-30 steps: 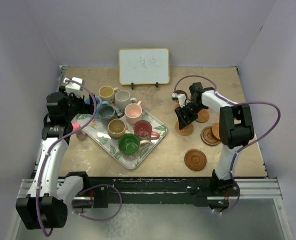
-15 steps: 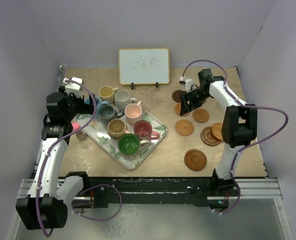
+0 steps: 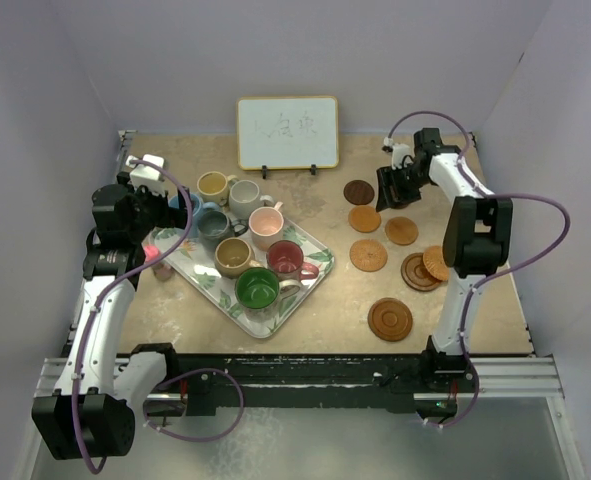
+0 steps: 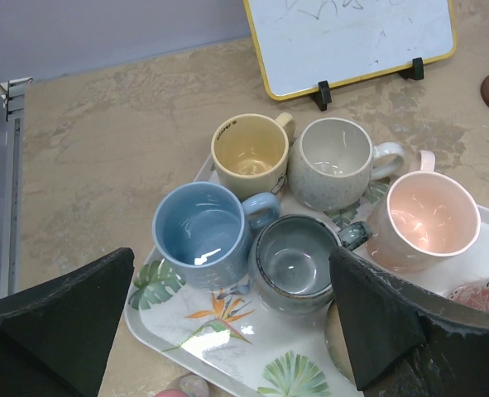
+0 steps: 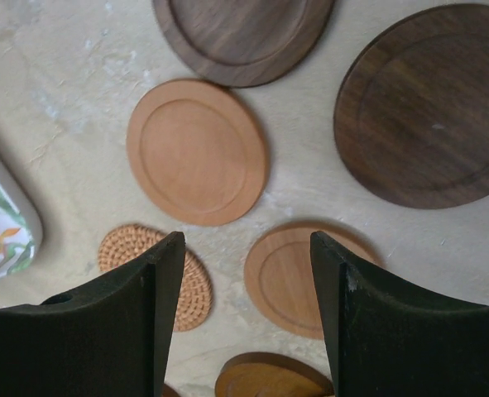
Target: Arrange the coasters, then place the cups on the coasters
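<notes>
Right gripper (image 3: 395, 186) has withdrawn from the near coaster (image 3: 368, 255) to the far right of the table (image 3: 325, 310). Its jaws are parted and empty. That coaster lies flat, apart from its neighbours, so it is judged placed. The other coasters (image 3: 401, 231) lie spread over the right half. Two at the right edge overlap, so arranging is judged unfinished.

Left gripper (image 4: 232, 256) hovers with jaws wide open, holding nothing, over the cups (image 4: 204, 231). These stand crowded on the tray (image 3: 207, 283) at the left. No cup is on a coaster yet.
</notes>
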### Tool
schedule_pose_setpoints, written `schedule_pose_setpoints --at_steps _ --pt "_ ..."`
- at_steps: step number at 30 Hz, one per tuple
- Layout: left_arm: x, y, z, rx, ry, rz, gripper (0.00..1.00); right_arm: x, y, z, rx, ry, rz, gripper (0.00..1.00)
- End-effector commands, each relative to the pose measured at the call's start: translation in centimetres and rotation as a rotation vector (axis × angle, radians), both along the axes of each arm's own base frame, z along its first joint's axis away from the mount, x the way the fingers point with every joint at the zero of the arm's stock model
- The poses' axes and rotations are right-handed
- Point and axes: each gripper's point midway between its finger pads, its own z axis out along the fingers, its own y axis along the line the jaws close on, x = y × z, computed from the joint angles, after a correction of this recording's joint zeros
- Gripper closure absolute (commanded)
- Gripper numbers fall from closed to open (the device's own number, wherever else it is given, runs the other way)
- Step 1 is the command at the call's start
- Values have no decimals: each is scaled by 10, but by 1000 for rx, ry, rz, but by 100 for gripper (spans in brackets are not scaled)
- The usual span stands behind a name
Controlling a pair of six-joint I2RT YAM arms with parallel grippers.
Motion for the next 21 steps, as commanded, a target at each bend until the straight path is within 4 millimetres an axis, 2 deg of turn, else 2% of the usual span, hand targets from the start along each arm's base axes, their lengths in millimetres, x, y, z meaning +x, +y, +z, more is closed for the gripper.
schedule_pose_setpoints --at_steps 1,10,21 --pt "4 1 18 5 -57 -7 1 33 -12 14 -32 -92 -59 36" --pt "8 2 17 10 -46 -9 2 56 -22 -4 -41 -95 -84 36" --pt "11 2 16 17 -35 -10 2 85 -27 -17 -57 -112 -97 35"
